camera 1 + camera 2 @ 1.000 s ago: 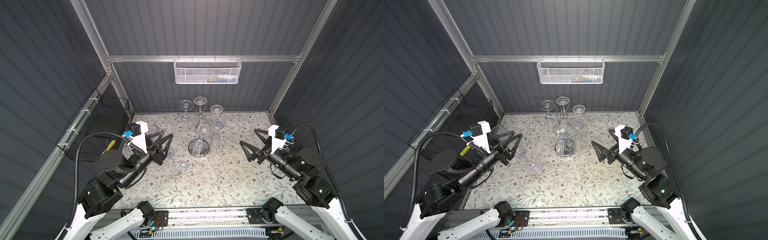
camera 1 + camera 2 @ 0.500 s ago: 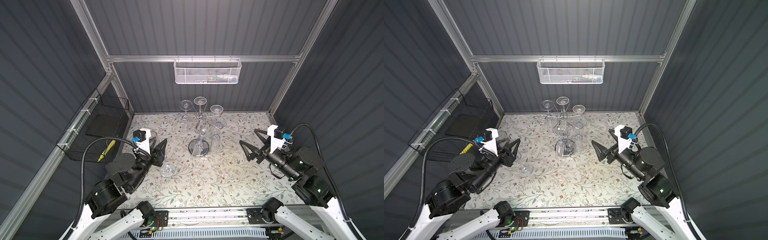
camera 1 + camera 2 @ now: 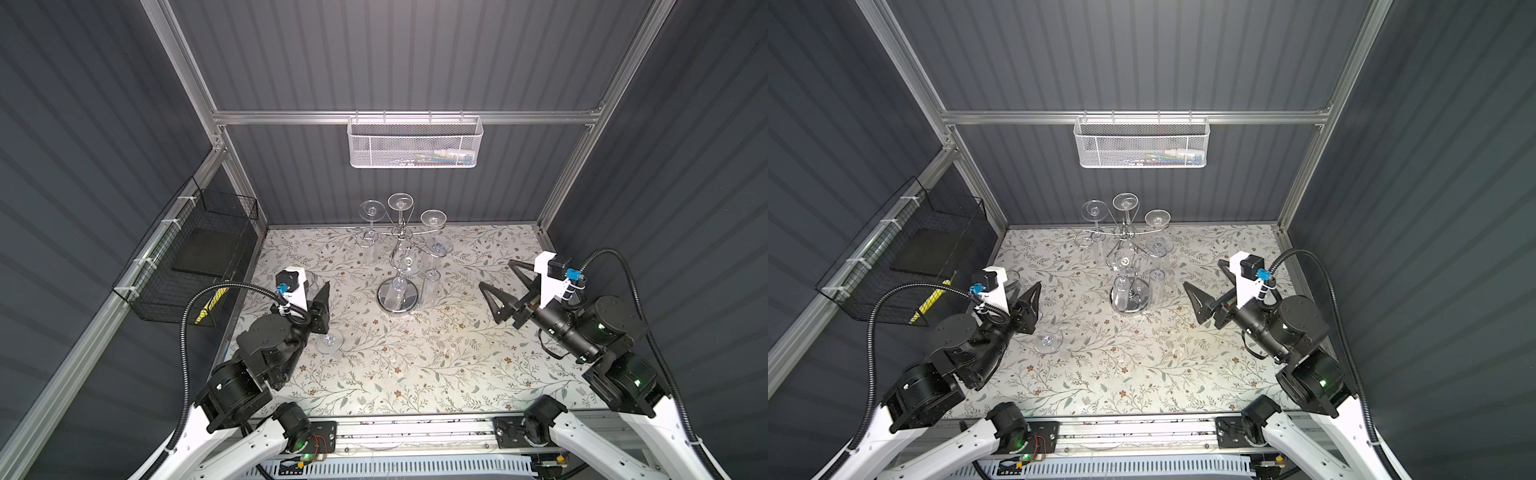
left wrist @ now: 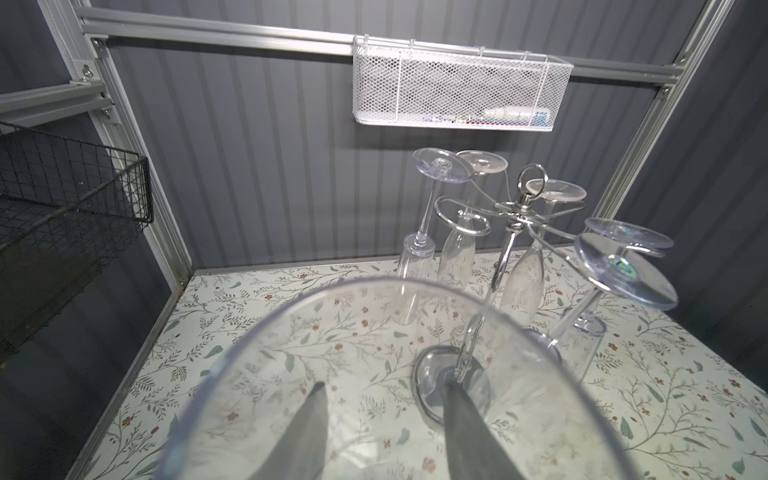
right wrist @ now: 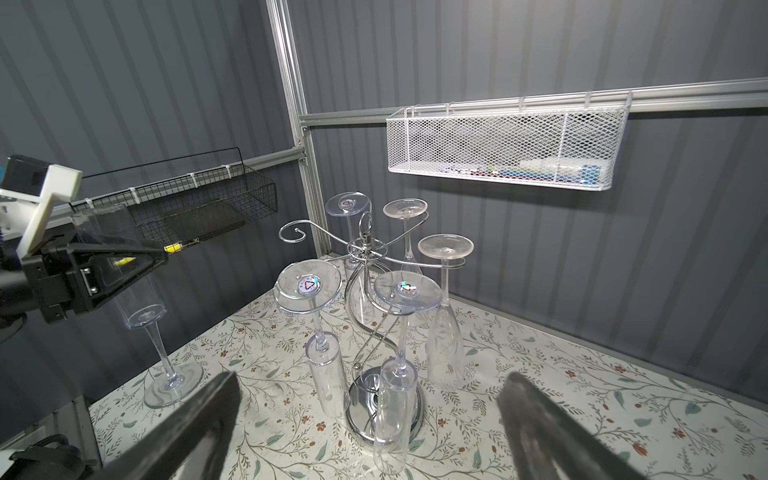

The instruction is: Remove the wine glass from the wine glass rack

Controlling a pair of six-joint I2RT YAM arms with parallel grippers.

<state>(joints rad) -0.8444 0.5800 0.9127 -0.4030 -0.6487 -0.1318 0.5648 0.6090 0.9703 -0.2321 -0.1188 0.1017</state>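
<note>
— So where is the wine glass (image 5: 141,309) at this moment?

— Off the wine glass rack (image 5: 365,249). It is upright in the air near the left edge of the table (image 3: 415,374), about halfway between the front and back edges and well apart from the chrome stand.

— Is anything holding it?

— Yes. The left gripper (image 4: 385,386) is clamped on its bowl, one finger on each side. The left wrist view looks in through the open rim, with both dark fingers showing behind the clear wall.

— And the foot?

— Its round foot (image 3: 329,343) is up in the air, well above the floral cover.

— What about the other arm?

— The right gripper (image 3: 495,274) hovers over the right side of the table, pointed toward the rack, its jaws spread wide with nothing between them.

— The rack itself?

— It stands near the middle of the back edge. Five glasses (image 5: 409,286) hang from it upside down, feet up in the curled arms. One arm (image 5: 293,235), on the side toward the left edge, is bare.

— Anything else around?

— A white mesh basket (image 3: 1140,145) hangs on the back wall rail, and a black wire basket (image 3: 876,291) on the left wall.
</note>
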